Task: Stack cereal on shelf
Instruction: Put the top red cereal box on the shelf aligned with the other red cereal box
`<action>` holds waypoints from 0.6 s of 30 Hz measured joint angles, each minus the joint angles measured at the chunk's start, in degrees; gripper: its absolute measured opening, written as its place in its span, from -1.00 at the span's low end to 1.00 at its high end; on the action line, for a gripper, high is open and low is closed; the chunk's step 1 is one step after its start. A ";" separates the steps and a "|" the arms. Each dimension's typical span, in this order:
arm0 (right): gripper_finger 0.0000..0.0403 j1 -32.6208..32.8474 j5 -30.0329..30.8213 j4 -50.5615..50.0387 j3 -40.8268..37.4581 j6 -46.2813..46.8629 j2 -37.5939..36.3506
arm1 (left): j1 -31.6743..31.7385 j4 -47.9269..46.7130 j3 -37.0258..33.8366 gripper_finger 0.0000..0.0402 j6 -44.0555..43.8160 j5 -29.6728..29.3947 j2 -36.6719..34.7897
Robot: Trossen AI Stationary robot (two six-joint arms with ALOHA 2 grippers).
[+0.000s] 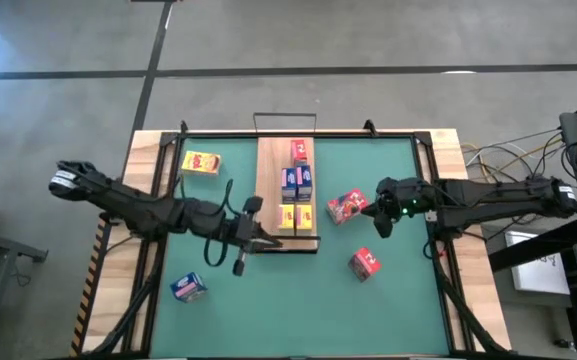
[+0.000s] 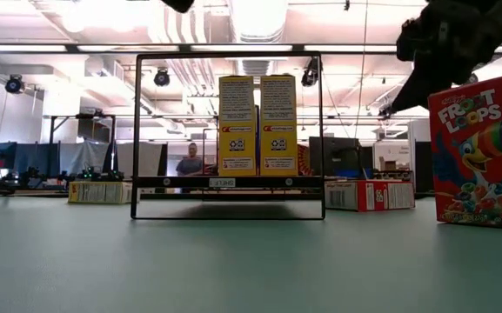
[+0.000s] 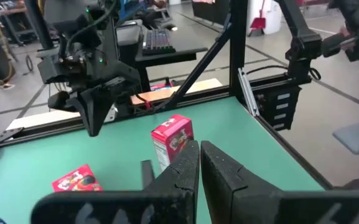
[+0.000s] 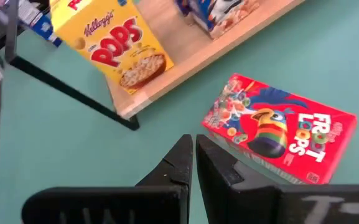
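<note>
The shelf point(image 1: 273, 190) is a light-wood board with a black wire frame, standing mid-table. Red point(image 1: 298, 152), blue point(image 1: 296, 183) and yellow cereal boxes point(image 1: 296, 216) stand on it in a row. One red box point(image 4: 279, 127) lies flat on the green mat just right of the shelf. Another red box point(image 3: 173, 140) stands nearer the front. My right gripper point(image 4: 193, 155) hovers shut and empty above the flat red box. My left gripper point(image 1: 273, 243) is shut and empty at the shelf's near end.
A yellow box point(image 1: 200, 163) lies on the mat at the far left, and a blue box point(image 1: 188, 288) sits near the front left. The shelf's wire frame point(image 2: 137, 130) stands upright at the board's near end. A person point(image 2: 190, 161) shows in the room beyond.
</note>
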 joint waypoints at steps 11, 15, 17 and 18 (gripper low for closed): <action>-0.94 5.58 27.14 -0.07 -4.43 11.47 3.89 | -6.22 2.69 -1.72 -1.00 -1.48 -5.18 0.89; -0.94 6.47 26.50 0.20 -4.35 12.44 4.97 | -6.26 3.22 -1.73 -1.00 -1.46 -5.21 2.97; -0.94 8.06 26.34 0.45 -3.77 12.41 5.26 | -6.26 3.94 -1.73 -1.00 -1.46 -5.21 4.12; -0.94 9.02 26.29 0.42 -3.49 12.40 5.25 | -6.26 4.37 -1.74 -1.00 -1.36 -5.21 4.62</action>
